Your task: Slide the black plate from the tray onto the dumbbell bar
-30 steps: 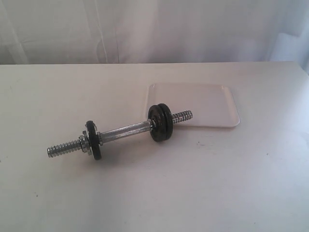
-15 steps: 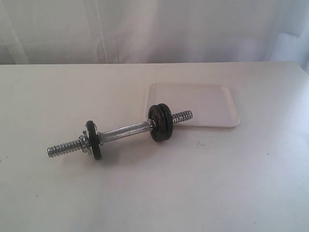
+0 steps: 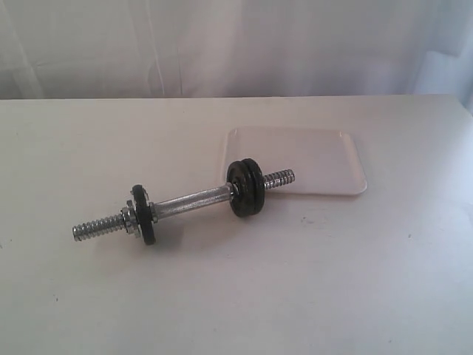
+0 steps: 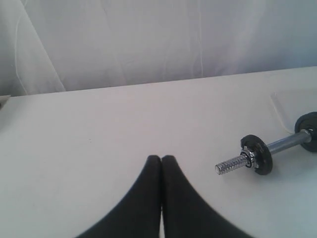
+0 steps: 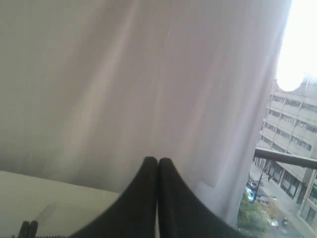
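The dumbbell bar [image 3: 194, 200] lies on the white table, slanting from front left to back right. Beside its silver star nut [image 3: 128, 217] stands one black disc [image 3: 143, 214]. Two black plates [image 3: 245, 188] sit pressed together on the bar near its right threaded end, which reaches over the tray [image 3: 318, 151]. The white tray holds no disc. Neither gripper shows in the exterior view. In the left wrist view my left gripper [image 4: 161, 157] is shut and empty. My right gripper [image 5: 158, 159] is shut, empty, and faces the curtain.
A white curtain [image 3: 236, 44] hangs behind the table's far edge. In the right wrist view a window gap [image 5: 292, 148] shows buildings outside, and the tops of the paired discs [image 5: 27, 229] peek in at the frame's edge.
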Motion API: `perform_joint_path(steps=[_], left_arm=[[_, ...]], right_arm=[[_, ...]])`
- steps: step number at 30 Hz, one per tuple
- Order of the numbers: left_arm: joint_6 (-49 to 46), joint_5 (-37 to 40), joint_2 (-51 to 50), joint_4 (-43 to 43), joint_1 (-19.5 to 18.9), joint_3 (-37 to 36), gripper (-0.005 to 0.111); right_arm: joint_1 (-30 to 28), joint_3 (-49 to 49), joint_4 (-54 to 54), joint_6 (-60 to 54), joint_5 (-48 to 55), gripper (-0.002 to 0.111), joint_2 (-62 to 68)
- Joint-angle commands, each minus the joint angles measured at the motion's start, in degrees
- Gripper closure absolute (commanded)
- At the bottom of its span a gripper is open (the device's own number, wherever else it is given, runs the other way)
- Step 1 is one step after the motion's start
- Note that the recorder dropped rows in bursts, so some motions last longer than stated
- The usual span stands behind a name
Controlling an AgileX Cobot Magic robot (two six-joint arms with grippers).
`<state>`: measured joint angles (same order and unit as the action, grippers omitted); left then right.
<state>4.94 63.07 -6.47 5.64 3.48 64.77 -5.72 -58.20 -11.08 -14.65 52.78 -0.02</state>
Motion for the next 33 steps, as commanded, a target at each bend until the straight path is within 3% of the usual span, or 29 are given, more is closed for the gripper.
perform_joint_path(steps=[1,3,11,16,27,33], left_arm=[[0.41,3.83,6.47,-0.19,0.04,-0.17,0.107],[0.41,6.9,6.47,0.05,0.04,0.21,0.107],[0.41,6.9,6.47,-0.44,0.04,1.66,0.107],[0.41,6.56,6.47,-0.44,0.04,-1.08,0.107],[0.94,-10.27,6.47,-1.1,0.04,-21.6,0.107],[0.94,-23.96,6.47,-1.33,0.04,-35.92,0.107]], right_arm=[[0.0,0.67,0.01,-0.15,2.66,0.108,0.02],[0.0,0.68,0.01,-0.15,2.93,0.108,0.02],[0.0,1.0,-1.41,-0.15,3.28,0.108,0.02],[0.0,2.5,-1.41,-0.15,1.07,0.108,0.02],[0.0,19.28,1.04,-0.15,-10.8,0.108,0.02],[0.0,28.41,0.63,-0.15,-18.9,0.108,0.02]])
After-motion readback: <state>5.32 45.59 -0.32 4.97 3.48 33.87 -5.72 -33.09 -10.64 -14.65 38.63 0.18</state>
